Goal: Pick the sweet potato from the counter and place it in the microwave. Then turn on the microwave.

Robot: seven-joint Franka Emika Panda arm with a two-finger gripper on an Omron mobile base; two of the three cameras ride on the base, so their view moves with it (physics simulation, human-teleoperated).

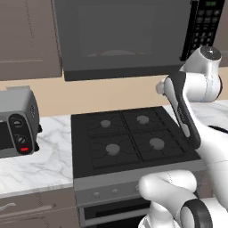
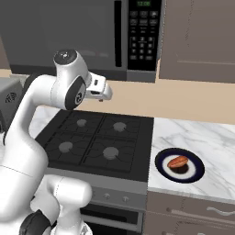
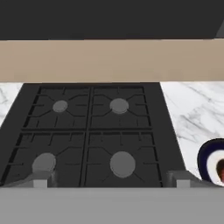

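Note:
The sweet potato (image 2: 178, 161), a small reddish-brown lump, lies on a dark blue plate (image 2: 161, 170) on the white marble counter (image 2: 206, 135), right of the stovetop. In the hand view only a sliver of it (image 3: 221, 169) shows at the right edge, on the plate (image 3: 206, 159). The dark grey microwave (image 2: 64, 32) hangs above the stove with its door shut, its black handle (image 2: 118, 32) beside the keypad (image 2: 144, 36). My gripper (image 2: 106, 95) hovers high over the stove, well left of the potato. Its fingertips (image 3: 41, 179) stand wide apart and open, with nothing between them.
The black four-burner stovetop (image 1: 129, 138) lies under my hand. A silver toaster oven (image 1: 15, 124) with knobs stands on the counter to the left. Brown wall cabinets (image 2: 202, 36) flank the microwave, and drawers (image 2: 193, 213) run below the counter.

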